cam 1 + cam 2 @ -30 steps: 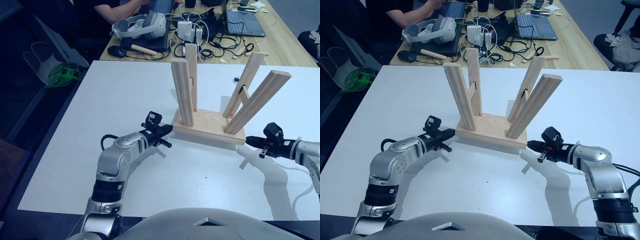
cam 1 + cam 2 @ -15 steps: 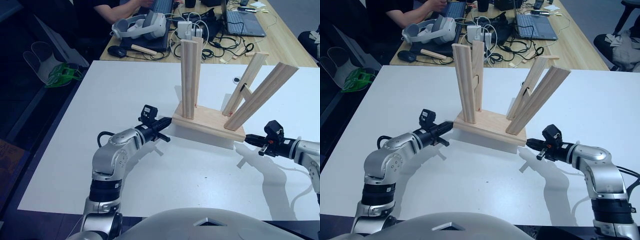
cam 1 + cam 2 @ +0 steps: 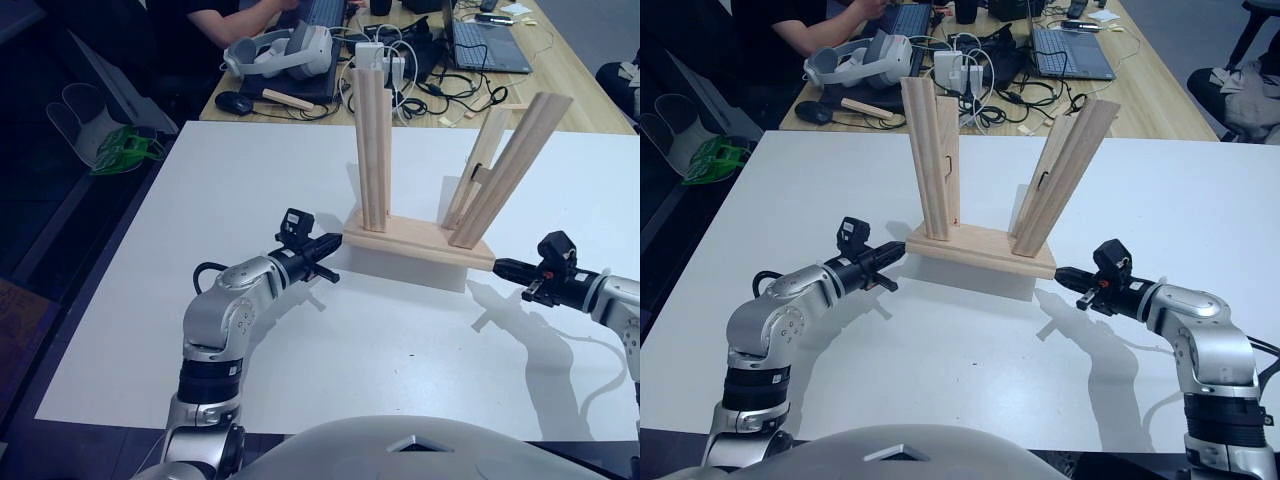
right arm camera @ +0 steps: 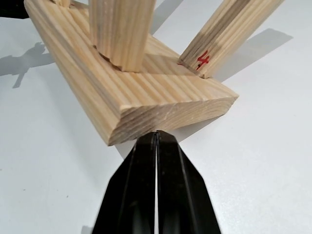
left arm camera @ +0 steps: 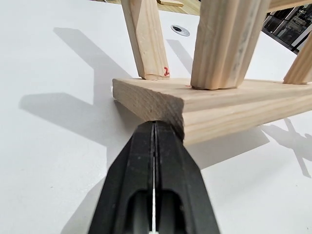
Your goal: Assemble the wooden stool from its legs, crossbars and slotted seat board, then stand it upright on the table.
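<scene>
Left pincer (image 3: 333,246) and right pincer (image 3: 499,266), both closed, touch under the seat board (image 3: 420,246) ends, where I'd lift this stiff, top-heavy stool (image 3: 372,140) evenly.

The seat board (image 3: 980,250) is pale blond wood, with fine darker grain lines along its top and curved streaks on its cut end. The legs (image 3: 930,150) have the same light tone and a straight, streaky grain. One leg has a red handwritten mark (image 4: 203,59) near its foot, and another has a smaller red mark (image 5: 166,71). The left hand (image 3: 335,243) and right hand (image 3: 1060,273) are plain matt black. The surface (image 3: 230,190) is uniform white. Beyond it stands a tan wooden desk (image 3: 570,90), with a bright green plastic object (image 3: 125,150) off to one side.
</scene>
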Action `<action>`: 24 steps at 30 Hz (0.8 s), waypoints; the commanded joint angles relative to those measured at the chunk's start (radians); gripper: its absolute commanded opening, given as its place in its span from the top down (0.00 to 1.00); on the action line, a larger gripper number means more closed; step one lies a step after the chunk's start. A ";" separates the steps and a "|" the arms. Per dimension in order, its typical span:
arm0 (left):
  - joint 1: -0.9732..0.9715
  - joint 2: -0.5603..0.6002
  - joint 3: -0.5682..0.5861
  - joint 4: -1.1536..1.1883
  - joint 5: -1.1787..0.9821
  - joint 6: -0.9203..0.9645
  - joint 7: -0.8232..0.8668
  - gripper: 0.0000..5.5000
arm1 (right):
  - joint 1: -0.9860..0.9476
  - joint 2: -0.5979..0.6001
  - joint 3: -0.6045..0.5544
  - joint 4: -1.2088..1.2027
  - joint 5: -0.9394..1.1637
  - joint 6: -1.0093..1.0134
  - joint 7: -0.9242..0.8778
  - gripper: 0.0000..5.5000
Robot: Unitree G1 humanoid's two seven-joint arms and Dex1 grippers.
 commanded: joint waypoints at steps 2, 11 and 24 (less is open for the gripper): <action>-0.033 -0.077 -0.090 -0.041 -0.122 0.006 -0.100 0.99 | -0.049 0.065 0.058 -0.085 0.103 -0.007 0.047 1.00; -0.034 -0.076 -0.090 -0.041 -0.119 0.009 -0.097 0.99 | -0.045 0.066 0.059 -0.089 0.101 -0.006 0.045 1.00; -0.033 -0.073 -0.089 -0.051 -0.128 0.015 -0.104 0.99 | -0.041 0.064 0.055 -0.099 0.109 0.003 0.048 1.00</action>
